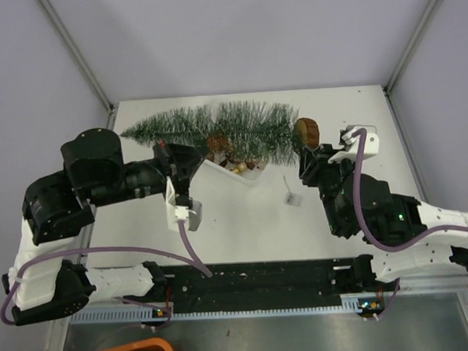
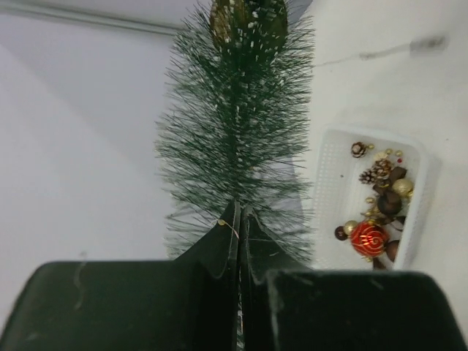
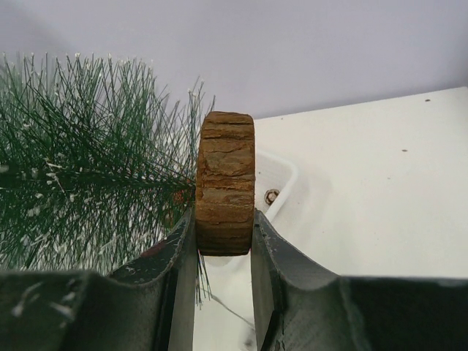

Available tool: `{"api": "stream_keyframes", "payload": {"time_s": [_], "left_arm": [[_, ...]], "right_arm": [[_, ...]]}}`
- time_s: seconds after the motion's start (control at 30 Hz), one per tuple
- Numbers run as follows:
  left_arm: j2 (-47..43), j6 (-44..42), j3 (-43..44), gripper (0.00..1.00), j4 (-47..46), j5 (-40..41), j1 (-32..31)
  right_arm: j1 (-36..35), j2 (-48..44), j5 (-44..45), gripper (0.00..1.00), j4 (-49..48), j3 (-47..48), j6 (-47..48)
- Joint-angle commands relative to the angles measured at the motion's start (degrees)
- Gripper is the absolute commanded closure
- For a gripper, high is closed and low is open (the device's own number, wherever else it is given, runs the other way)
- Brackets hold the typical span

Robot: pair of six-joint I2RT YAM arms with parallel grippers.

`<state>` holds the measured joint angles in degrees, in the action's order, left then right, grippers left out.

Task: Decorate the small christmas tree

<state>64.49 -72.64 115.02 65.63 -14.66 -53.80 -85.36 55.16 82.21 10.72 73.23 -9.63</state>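
Observation:
The small christmas tree (image 1: 216, 129) lies level above the back of the table, tip to the left and round wooden base (image 1: 306, 130) to the right. My right gripper (image 1: 306, 155) is shut on the rim of that base (image 3: 225, 183), one finger on each flat face. My left gripper (image 1: 165, 153) is by the tree's tip half, and in its wrist view the tree (image 2: 238, 124) runs straight away from its fingertips. The left gripper (image 2: 240, 210) is shut, with a thin gold thread (image 2: 228, 227) pinched at its tips. Anything hanging from the thread is hidden.
A white tray (image 1: 218, 167) of baubles and pinecones sits tilted under the tree. In the left wrist view it (image 2: 325, 190) holds a red bauble (image 2: 369, 238), gold balls and pinecones. A small pale item (image 1: 292, 198) lies on the table right of centre.

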Motion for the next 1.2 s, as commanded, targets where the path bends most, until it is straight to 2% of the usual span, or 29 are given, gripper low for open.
{"api": "stream_keyframes", "payload": {"time_s": [0.0,0.13,0.37,0.43,0.5,0.67,0.8,0.97,1.03,1.1,1.17], "left_arm": [[1.16,-13.48,-1.30,1.00,-12.00,5.34,-3.41],[2.39,-14.99,-0.85,1.00,-19.73,5.60,-3.86],[3.80,-7.44,2.31,1.00,-19.57,8.15,-4.03],[2.93,-4.98,1.35,0.91,-19.48,8.94,-4.90],[2.31,-3.56,0.21,0.88,-18.79,10.17,-5.61],[2.57,5.04,1.87,0.75,-15.27,13.15,-8.16],[3.63,10.23,3.37,0.72,-12.98,14.04,-8.69],[5.03,19.18,5.55,0.59,-12.46,18.60,-8.78],[6.87,24.36,9.23,0.45,-9.65,20.62,-8.69],[8.63,30.43,13.36,0.27,-6.14,23.17,-8.69],[9.25,33.34,16.63,0.20,-1.75,23.18,-8.69]], "right_arm": [[-0.86,-0.66,-6.26,1.00,13.00,1.57,-12.43],[-0.86,-3.03,-10.58,1.00,15.38,-1.50,-14.71],[-0.95,-13.74,-19.10,1.00,14.33,-10.55,-16.83],[-0.95,-17.08,-20.33,1.00,12.93,-12.75,-16.21],[-0.86,-20.69,-22.35,1.00,9.51,-14.69,-14.12],[-0.77,-26.59,-26.75,1.00,4.84,-15.23,-11.83],[-0.86,-26.07,-31.14,1.00,4.05,-13.47,-9.62],[-0.86,-25.62,-35.28,1.00,2.38,-13.29,-7.25],[-0.95,-27.02,-35.28,1.00,1.85,-13.73,-6.90],[-0.95,-29.04,-34.23,1.00,1.76,-13.73,-6.72],[-0.86,-31.06,-32.39,1.00,2.28,-13.82,-6.81]]}}
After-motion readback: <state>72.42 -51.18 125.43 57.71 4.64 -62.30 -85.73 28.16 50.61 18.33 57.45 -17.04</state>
